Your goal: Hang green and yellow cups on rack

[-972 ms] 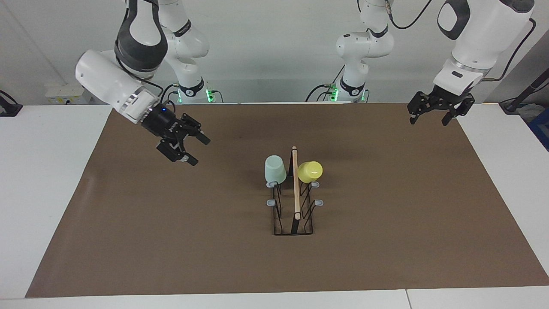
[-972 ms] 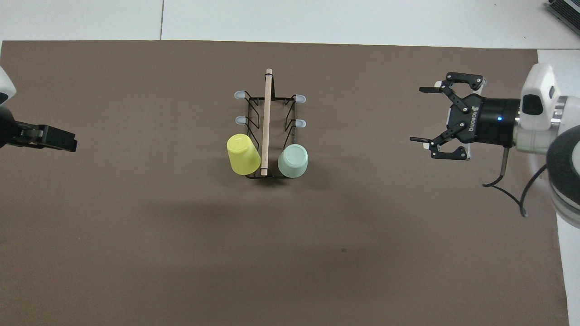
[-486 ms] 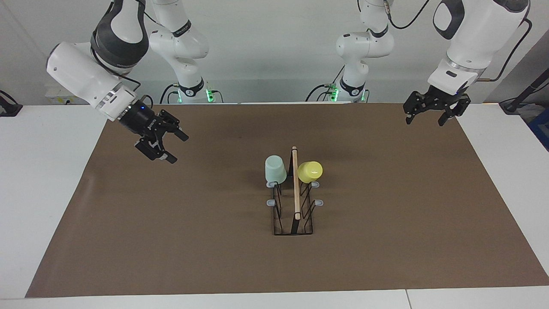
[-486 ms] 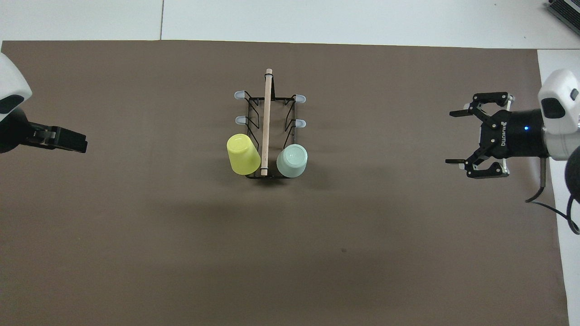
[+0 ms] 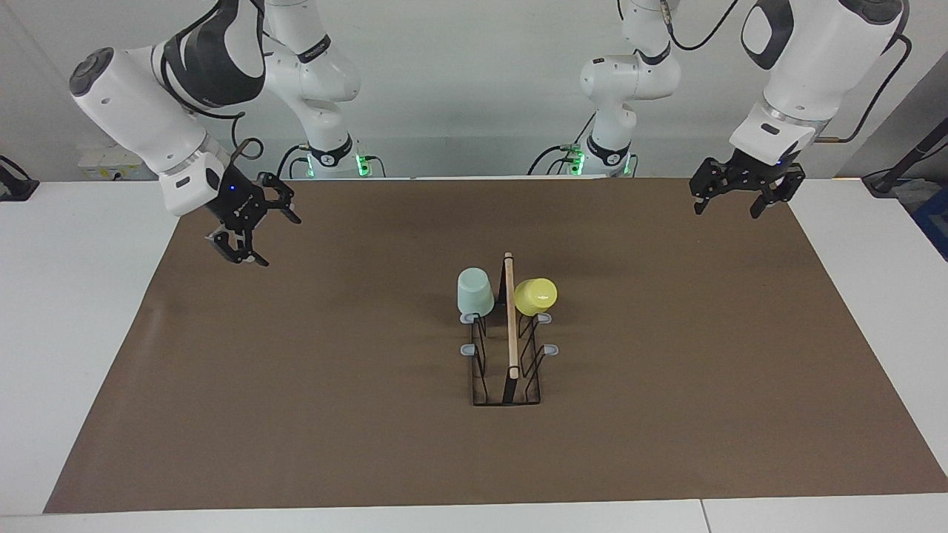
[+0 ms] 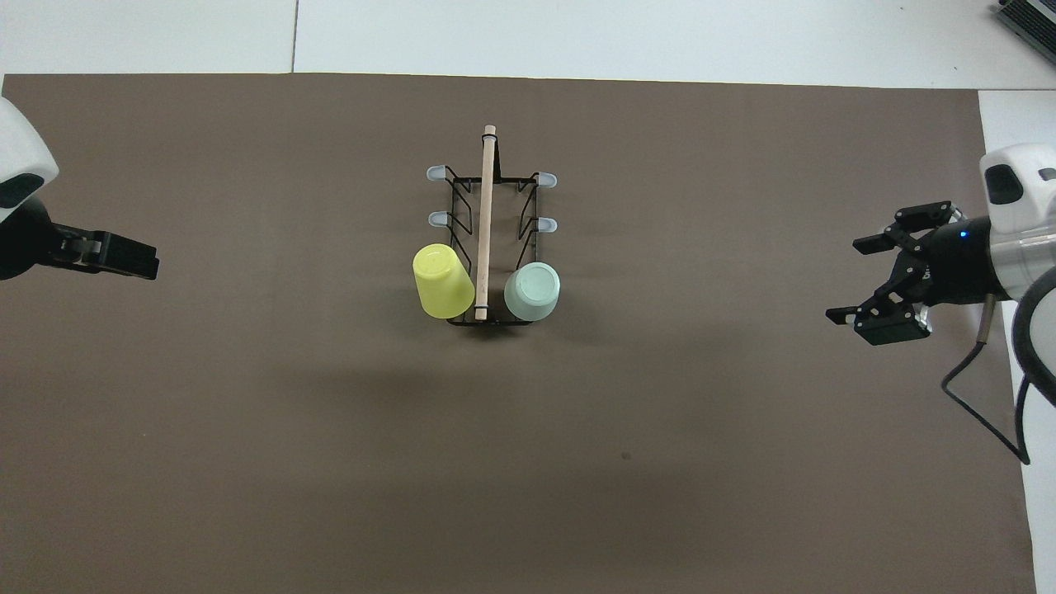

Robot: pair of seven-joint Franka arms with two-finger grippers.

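Observation:
The black wire rack (image 5: 511,348) with a wooden rod (image 6: 487,206) stands mid-table. The pale green cup (image 5: 475,292) (image 6: 532,291) sits upside down on the rack's prong nearest the robots, on the right arm's side. The yellow cup (image 5: 535,295) (image 6: 442,281) sits tilted on the matching prong on the left arm's side. My right gripper (image 5: 275,240) (image 6: 845,280) is open and empty, raised over the mat at the right arm's end. My left gripper (image 5: 726,212) (image 6: 124,256) is open and empty, raised over the mat's corner at the left arm's end.
A brown mat (image 5: 296,385) covers most of the white table (image 5: 74,311). Several grey-tipped prongs (image 6: 436,174) on the rack's part farther from the robots are bare. A dark device (image 6: 1031,16) shows at the table's corner.
My right gripper has drawn away from the rack toward the right arm's end and turned. My left gripper has shifted slightly. The cups and rack have not moved.

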